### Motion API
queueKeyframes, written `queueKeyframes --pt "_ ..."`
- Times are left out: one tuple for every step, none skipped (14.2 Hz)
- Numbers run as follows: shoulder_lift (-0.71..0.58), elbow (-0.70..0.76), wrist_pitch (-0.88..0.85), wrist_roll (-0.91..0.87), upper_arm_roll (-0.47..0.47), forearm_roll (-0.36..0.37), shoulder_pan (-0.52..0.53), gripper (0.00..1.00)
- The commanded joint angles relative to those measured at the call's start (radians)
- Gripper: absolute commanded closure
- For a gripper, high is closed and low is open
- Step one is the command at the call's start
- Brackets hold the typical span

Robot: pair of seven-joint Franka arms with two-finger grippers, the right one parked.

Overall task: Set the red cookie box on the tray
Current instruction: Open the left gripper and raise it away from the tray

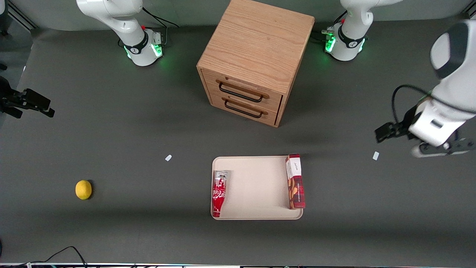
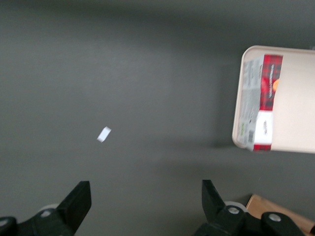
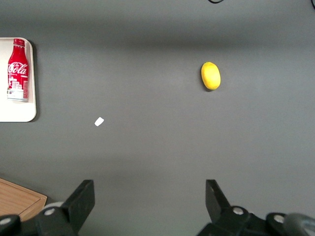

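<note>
The red cookie box (image 1: 295, 182) lies on the beige tray (image 1: 256, 186), along the tray's edge toward the working arm's end of the table. The wrist view shows the same red cookie box (image 2: 261, 103) resting against the rim of the tray (image 2: 295, 98). My left gripper (image 1: 442, 148) hangs above bare table, well off toward the working arm's end from the tray. In its own view the gripper (image 2: 145, 196) is open, its fingers wide apart with nothing between them.
A red-and-white cola bottle (image 1: 219, 193) lies on the tray's edge toward the parked arm's end. A wooden two-drawer cabinet (image 1: 253, 59) stands farther from the front camera. A lemon (image 1: 83, 190) sits toward the parked arm's end. Small white scraps (image 1: 375, 155) (image 1: 168, 158) lie on the table.
</note>
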Motion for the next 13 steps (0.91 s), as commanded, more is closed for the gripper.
queueKeyframes --pt "-0.158 -0.090 -0.080 0.128 -0.014 -0.017 0.076 0.00" --pt "-0.182 -0.092 -0.110 0.142 -0.014 -0.017 0.086 0.00" --pt "-0.204 -0.092 -0.130 0.157 -0.014 -0.020 0.091 0.00" --pt "-0.222 -0.092 -0.144 0.189 -0.014 -0.038 0.093 0.00" --pt "-0.233 -0.092 -0.160 0.220 -0.011 -0.072 0.094 0.00" --pt "-0.242 -0.090 -0.166 0.225 -0.011 -0.080 0.093 0.00" --pt "-0.252 -0.090 -0.171 0.225 -0.011 -0.081 0.093 0.00" --pt "-0.258 -0.090 -0.174 0.225 -0.009 -0.083 0.093 0.00" --pt "-0.258 -0.087 -0.184 0.226 -0.009 -0.083 0.093 0.00" --pt "-0.258 -0.087 -0.187 0.226 -0.009 -0.083 0.093 0.00" --pt "-0.256 -0.087 -0.187 0.231 -0.008 -0.083 0.093 0.00" --pt "-0.255 -0.087 -0.189 0.238 -0.008 -0.083 0.093 0.00" --pt "-0.255 -0.087 -0.190 0.246 -0.006 -0.083 0.094 0.00"
